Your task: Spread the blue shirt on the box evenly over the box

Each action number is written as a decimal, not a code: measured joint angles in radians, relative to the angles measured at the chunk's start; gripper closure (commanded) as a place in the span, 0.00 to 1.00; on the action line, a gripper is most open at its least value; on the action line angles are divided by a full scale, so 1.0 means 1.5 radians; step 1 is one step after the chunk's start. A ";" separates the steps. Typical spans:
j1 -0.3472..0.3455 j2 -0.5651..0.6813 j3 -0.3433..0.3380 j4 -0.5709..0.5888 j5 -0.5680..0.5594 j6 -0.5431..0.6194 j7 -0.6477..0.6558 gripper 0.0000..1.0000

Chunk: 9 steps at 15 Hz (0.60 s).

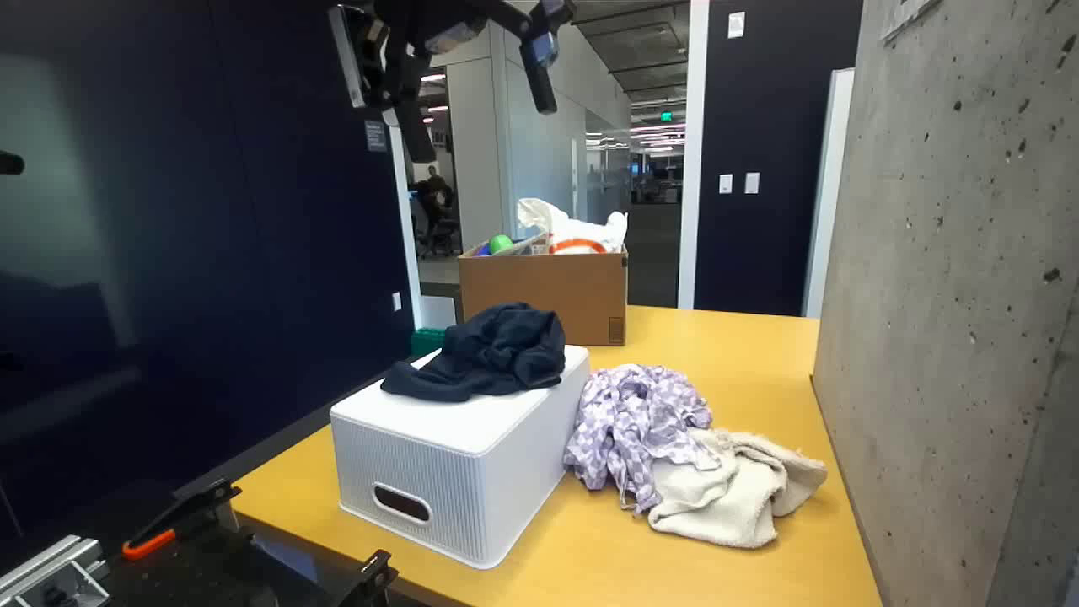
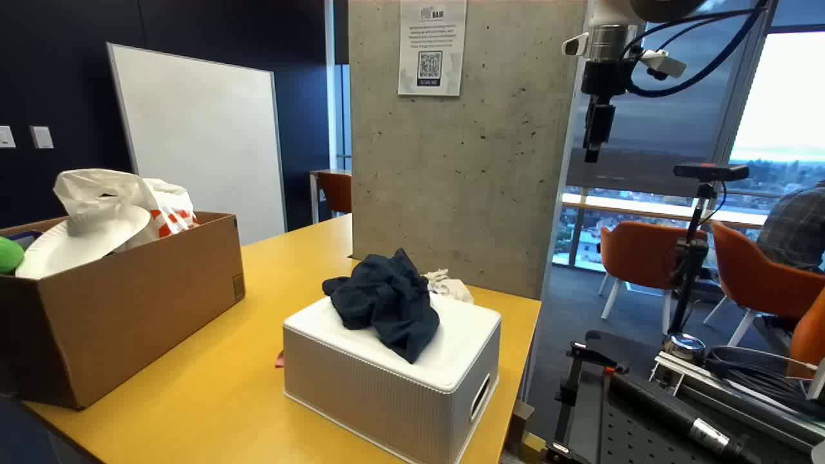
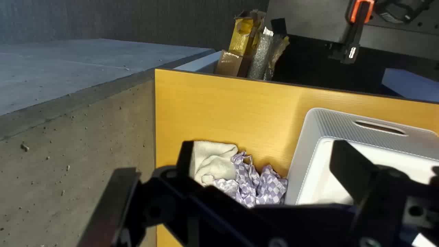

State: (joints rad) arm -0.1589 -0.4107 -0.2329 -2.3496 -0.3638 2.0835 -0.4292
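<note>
Fingers [image 3: 350, 168]: wide apart, holding nothing
Blue shirt [image 1: 501, 356]: bunched up
Box [image 1: 459, 476]: under the shirt, top partly bare

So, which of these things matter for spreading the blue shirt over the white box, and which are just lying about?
Part of the job:
dark blue shirt, bunched up
white box beneath it
open fingers, holding nothing

Just lying about:
purple-and-white cloth
beige cloth
brown cardboard box
white bag inside that
</note>
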 measured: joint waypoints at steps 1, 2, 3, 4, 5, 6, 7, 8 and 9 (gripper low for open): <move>0.000 0.000 0.000 0.000 0.000 0.000 0.000 0.00; 0.000 -0.001 0.000 0.000 0.000 0.000 0.000 0.00; 0.000 -0.001 0.000 0.000 0.000 0.000 0.000 0.00; 0.000 -0.001 0.000 0.000 0.000 0.000 0.000 0.00; 0.000 -0.001 0.000 0.000 0.000 0.000 0.000 0.00; 0.000 -0.001 0.000 0.000 0.000 0.000 0.000 0.00; 0.001 0.001 0.001 -0.001 0.000 0.001 0.000 0.00; 0.005 0.005 0.003 -0.002 0.000 0.008 0.001 0.00; 0.011 0.013 0.008 -0.004 0.003 0.022 0.002 0.00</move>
State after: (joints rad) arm -0.1424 -0.3905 -0.2216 -2.3551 -0.3594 2.1162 -0.4256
